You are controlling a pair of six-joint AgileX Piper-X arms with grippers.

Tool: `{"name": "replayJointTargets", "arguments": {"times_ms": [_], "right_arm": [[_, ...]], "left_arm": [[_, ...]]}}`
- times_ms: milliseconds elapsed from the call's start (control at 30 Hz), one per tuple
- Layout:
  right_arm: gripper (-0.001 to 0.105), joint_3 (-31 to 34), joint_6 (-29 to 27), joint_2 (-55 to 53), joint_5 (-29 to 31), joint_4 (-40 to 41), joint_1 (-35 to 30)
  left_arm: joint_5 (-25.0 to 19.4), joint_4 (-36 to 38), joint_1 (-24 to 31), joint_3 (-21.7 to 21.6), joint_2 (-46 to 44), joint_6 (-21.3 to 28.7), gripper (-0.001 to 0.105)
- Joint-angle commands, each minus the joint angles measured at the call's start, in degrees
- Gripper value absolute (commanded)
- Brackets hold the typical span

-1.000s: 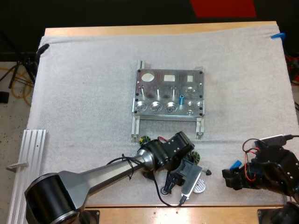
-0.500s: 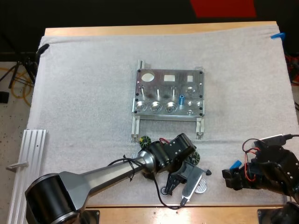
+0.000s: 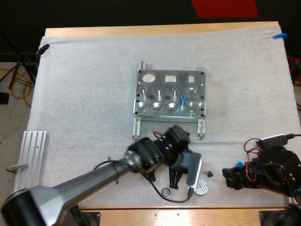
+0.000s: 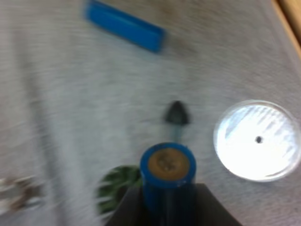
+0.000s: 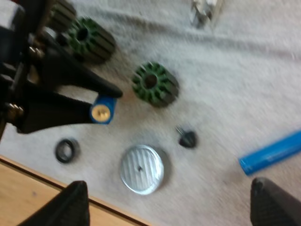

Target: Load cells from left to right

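1. High view: a white mat (image 3: 84,94) is spread over the wooden table (image 3: 160,29), with the metal fixture (image 3: 170,94) set at its middle.
2. At the fixture's 6 o'clock, a blue cylinder (image 4: 168,172) is clamped in the left gripper (image 3: 175,179).
3. At its 4 o'clock, the right gripper (image 3: 229,178) is held with fingers apart.

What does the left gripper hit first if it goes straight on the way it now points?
Probably the small dark part, dead ahead of the blue cell that the left gripper clamps, going by its wrist view. Depth is unclear; it could meet the mat first.
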Motion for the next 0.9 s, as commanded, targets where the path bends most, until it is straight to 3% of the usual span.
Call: {"name": "replayJointTargets", "arguments": {"times_ms": [0,267,867], "right_arm": [[0.069,-0.1,-0.3,-0.1,-1.0,-1.8,-0.1],[0.069,-0.1,1.7,5.5,-7.2,-10.6,-0.1],[0.067,-0.1,1.7,19.1,-12.6,-24.1,-0.1]], "left_arm": [[-0.6,0.7,0.8,-0.5,-1.8,-2.3,0.002],[1.6,1.4,2.7,-0.5,-8.6,-6.1,0.002],[3.0,1.8,2.7,-0.5,-9.1,-8.9,0.002]]}}
